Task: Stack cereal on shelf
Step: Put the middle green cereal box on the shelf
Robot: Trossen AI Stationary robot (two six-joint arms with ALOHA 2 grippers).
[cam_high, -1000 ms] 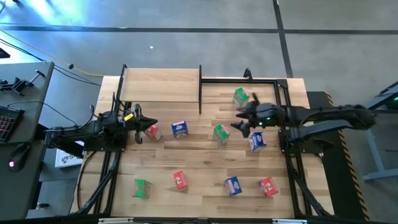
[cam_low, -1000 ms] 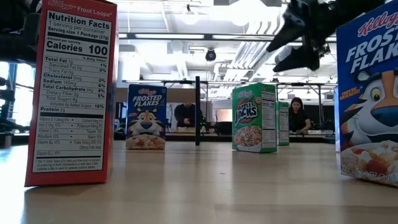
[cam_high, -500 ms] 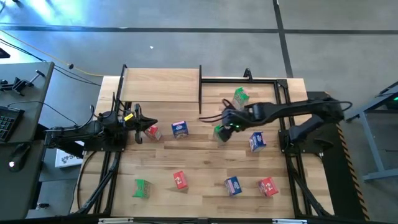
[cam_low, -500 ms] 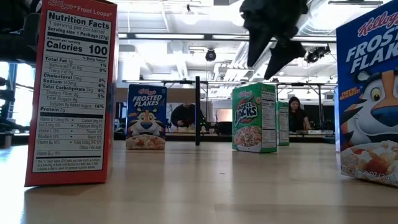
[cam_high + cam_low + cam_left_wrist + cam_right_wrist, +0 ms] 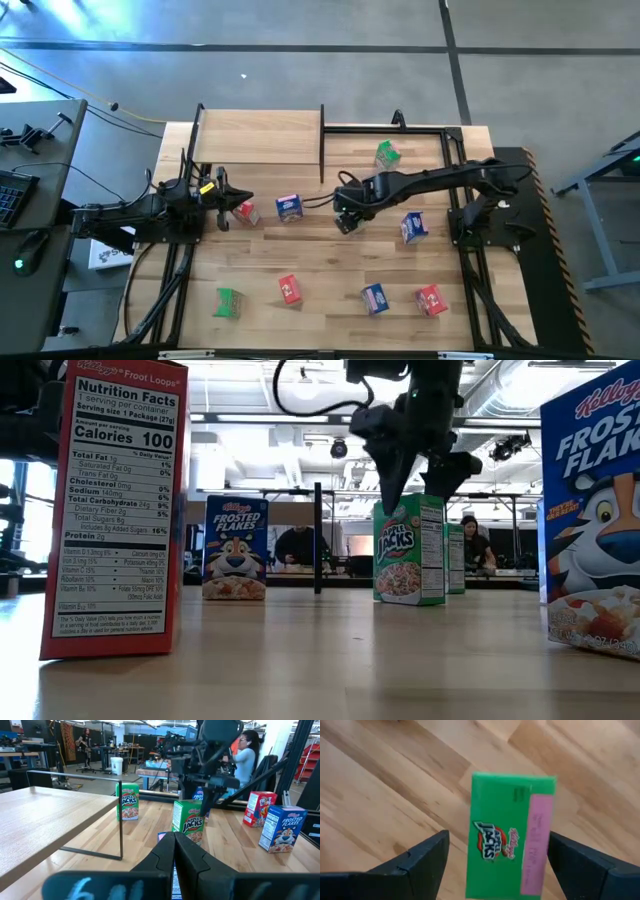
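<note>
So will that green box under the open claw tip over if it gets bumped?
Probably, yes: the green box stands upright on a narrow base. It looks like thin cardboard, so likely light and squashable. The right gripper hangs open above it.

We were in a robotics lab on an open industrial floor.

Beyond our wooden worktop [image 5: 330,260] we saw rows of benches [image 5: 100,757], a red rack [image 5: 306,757], exposed ceiling ducts [image 5: 520,390] and bright overhead lighting, with a person [image 5: 478,545] seated at a far desk and another person [image 5: 246,757] standing close by. From above we saw a bare concrete floor [image 5: 300,50], and a side table [image 5: 40,170] with a keyboard [image 5: 12,195] and cables.
</note>
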